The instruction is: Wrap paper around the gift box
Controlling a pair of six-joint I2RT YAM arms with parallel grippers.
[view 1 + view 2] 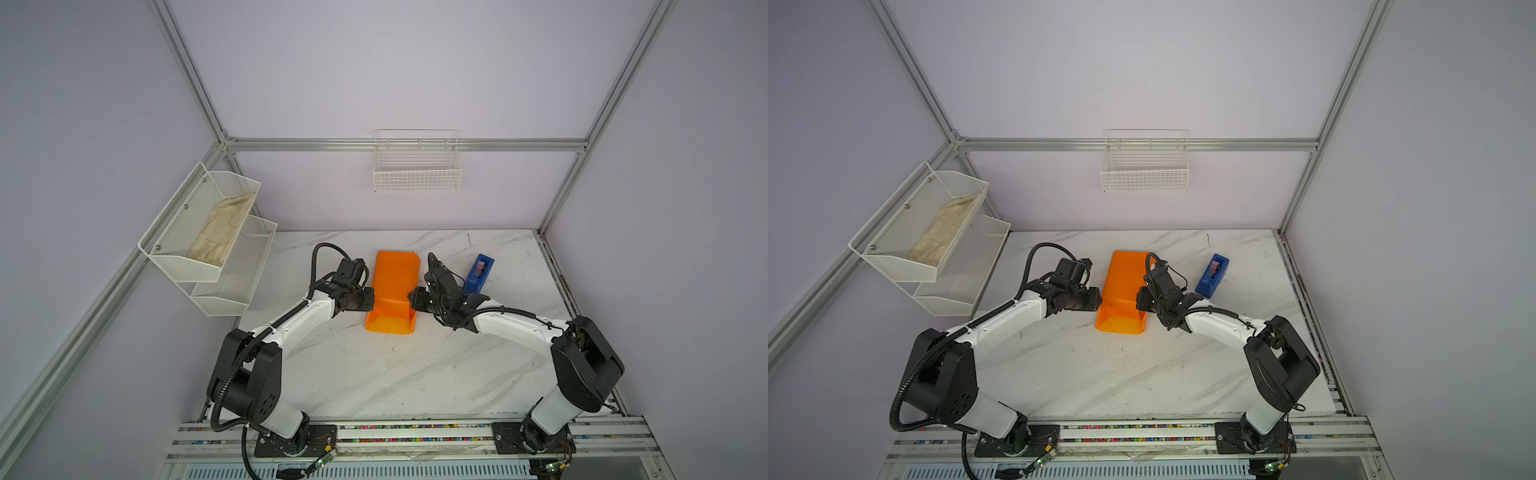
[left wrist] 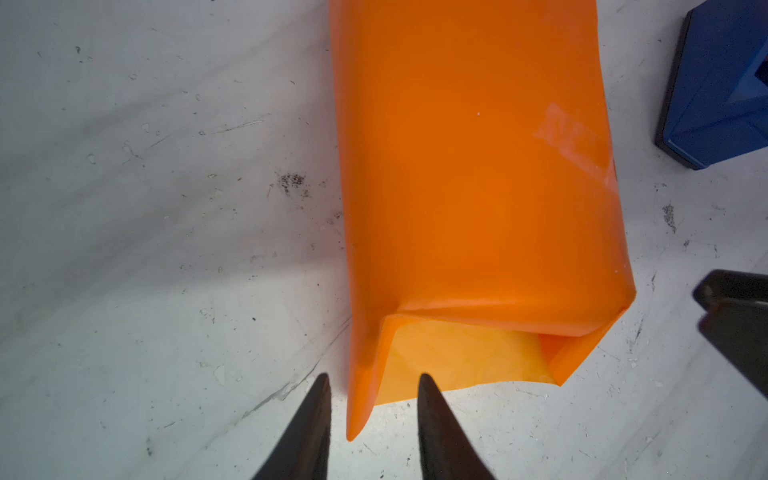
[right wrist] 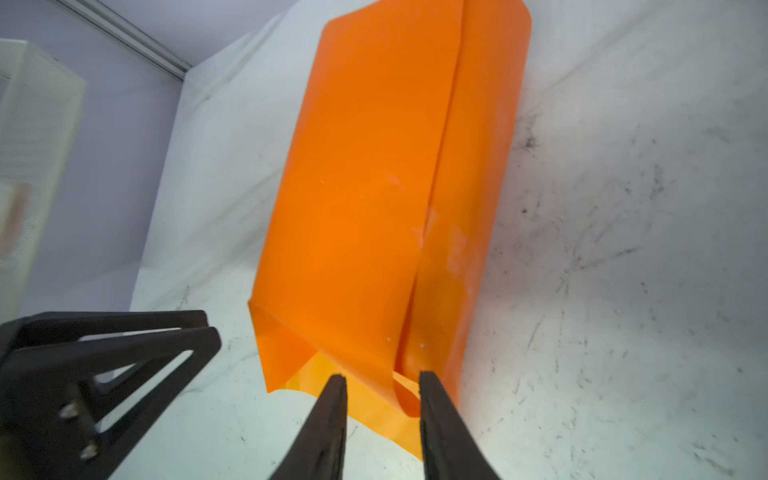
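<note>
Paper is folded into a taped-looking tube on the tabletop; box is not seen, likely inside. Near end is open, so end folds are judged pending. Left end effector and right end effector are narrowly parted at its corners, nothing pinched. Behind paper, basket is seen bare; left of paper, cloth is held in rack.
</note>
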